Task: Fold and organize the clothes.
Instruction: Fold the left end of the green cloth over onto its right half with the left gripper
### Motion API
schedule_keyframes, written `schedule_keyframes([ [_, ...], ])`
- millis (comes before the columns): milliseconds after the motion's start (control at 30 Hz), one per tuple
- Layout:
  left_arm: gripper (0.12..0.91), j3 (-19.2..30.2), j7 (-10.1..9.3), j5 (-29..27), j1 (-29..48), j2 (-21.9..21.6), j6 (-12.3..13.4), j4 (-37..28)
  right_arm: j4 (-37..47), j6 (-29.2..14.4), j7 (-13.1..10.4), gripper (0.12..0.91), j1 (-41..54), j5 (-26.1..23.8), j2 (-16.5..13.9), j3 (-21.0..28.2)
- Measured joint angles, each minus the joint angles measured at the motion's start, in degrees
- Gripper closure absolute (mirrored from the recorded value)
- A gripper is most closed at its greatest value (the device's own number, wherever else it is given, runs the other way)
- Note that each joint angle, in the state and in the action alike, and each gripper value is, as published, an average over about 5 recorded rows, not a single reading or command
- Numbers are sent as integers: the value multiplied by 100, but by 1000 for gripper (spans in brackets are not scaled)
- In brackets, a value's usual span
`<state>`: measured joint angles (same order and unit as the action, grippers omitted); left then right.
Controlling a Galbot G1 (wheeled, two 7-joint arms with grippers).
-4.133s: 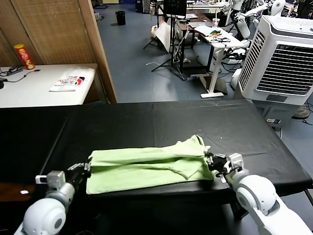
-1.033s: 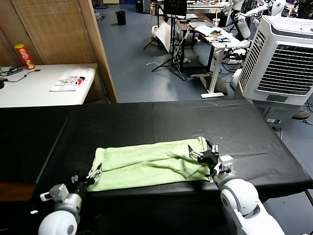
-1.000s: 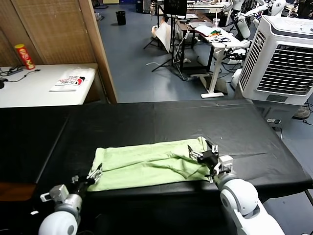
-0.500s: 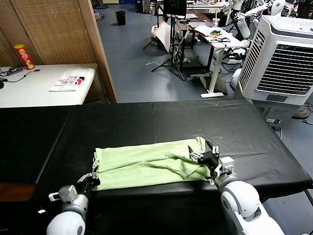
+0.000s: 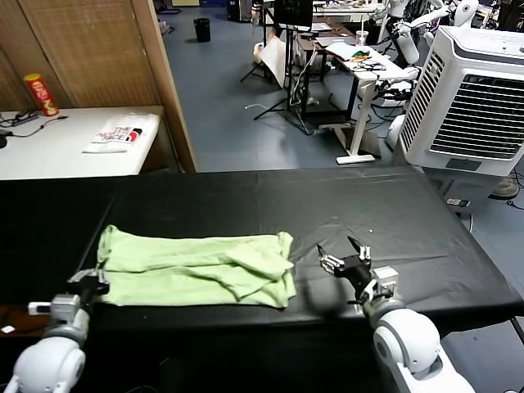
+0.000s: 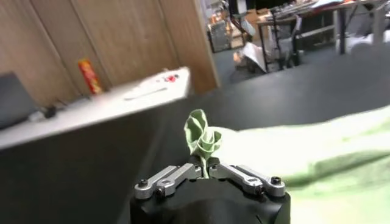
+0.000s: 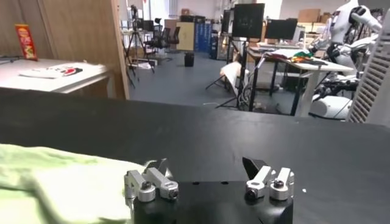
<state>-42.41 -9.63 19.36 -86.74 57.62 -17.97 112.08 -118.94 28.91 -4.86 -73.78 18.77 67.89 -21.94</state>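
One black desk [image 5: 246, 196] fills the frame's middle, with one green shirt [image 5: 196, 270] lying lower left. Left gripper [image 5: 92, 282], jaws pinching the shirt's corner, should drag evenly to avoid bunching. Right gripper [image 5: 344, 258], jaws spread, waits lower right, apart from the cloth.

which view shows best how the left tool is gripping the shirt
The left wrist view: the left tool is shut on a bunched tuft of the shirt. The head view shows the whole shirt on the black table, its left corner at the tool. The right wrist view shows only its near edge.
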Motion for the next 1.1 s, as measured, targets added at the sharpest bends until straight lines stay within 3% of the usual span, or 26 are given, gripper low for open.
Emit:
schedule_keyframes([
  [167, 884, 379, -160, 137, 23, 223, -336, 557, -81, -3, -17, 227, -120, -168, 53, -58],
  [400, 884, 1500, -444, 377, 306, 944, -602, 1068, -164, -22, -27, 227, -355, -421, 121, -235],
  [767, 884, 2936, -694, 784, 920, 1965, -651, 879, -271, -29, -51, 227, -726, -558, 173, -558],
  [1100, 884, 3373, -682, 643, 1117, 2468, -599, 566, -300, -29, -17, 227, -829, -642, 299, -533],
])
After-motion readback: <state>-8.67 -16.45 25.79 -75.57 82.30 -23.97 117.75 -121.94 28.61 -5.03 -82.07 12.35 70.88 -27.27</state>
